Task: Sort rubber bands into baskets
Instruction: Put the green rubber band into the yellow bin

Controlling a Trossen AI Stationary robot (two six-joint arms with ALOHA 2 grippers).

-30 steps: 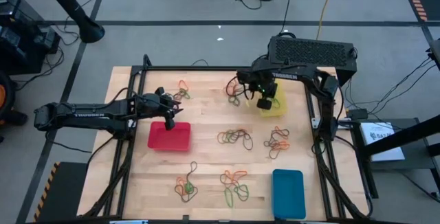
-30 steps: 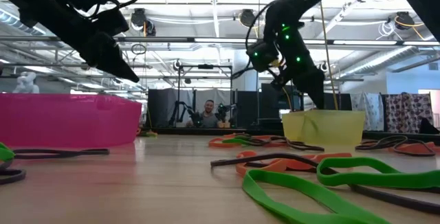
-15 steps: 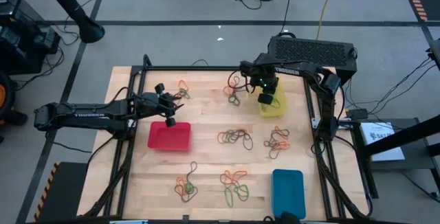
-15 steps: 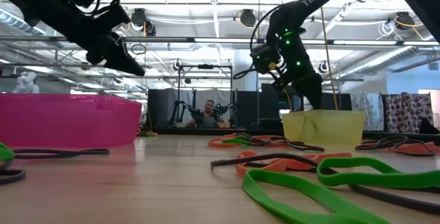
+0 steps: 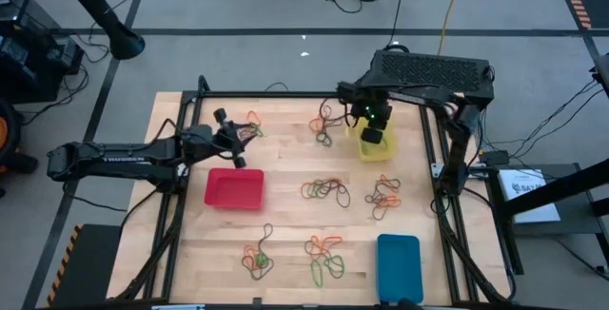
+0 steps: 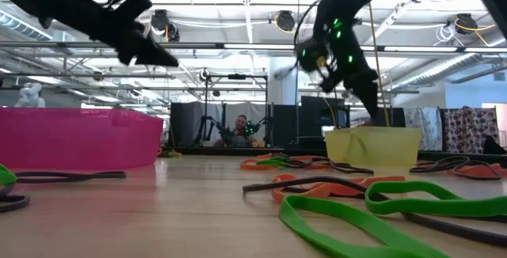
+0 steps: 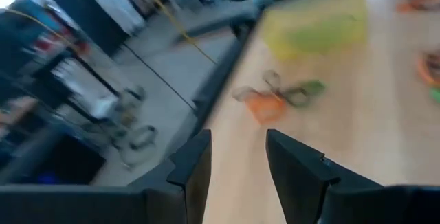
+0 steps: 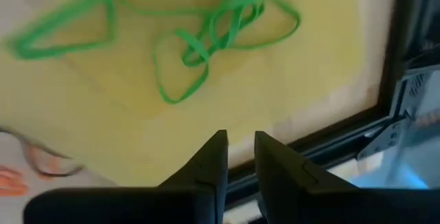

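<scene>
1. The right hand (image 5: pixel 373 135) hangs over the yellow basket (image 5: pixel 381 150), fingers slightly apart, holding nothing
2. Green rubber bands (image 8: pixel 206 35) lie inside that basket
3. The left hand (image 5: pixel 238 144), open and empty, hovers near the red basket (image 5: pixel 234 189)
4. More bands (image 5: pixel 324 190) are scattered across the table (image 5: pixel 285 224); the blue basket (image 5: pixel 399 267) sits at its near edge

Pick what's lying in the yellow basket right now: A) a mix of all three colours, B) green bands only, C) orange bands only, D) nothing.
B: the right wrist view shows only green rubber bands lying on the floor of the yellow basket.
</scene>
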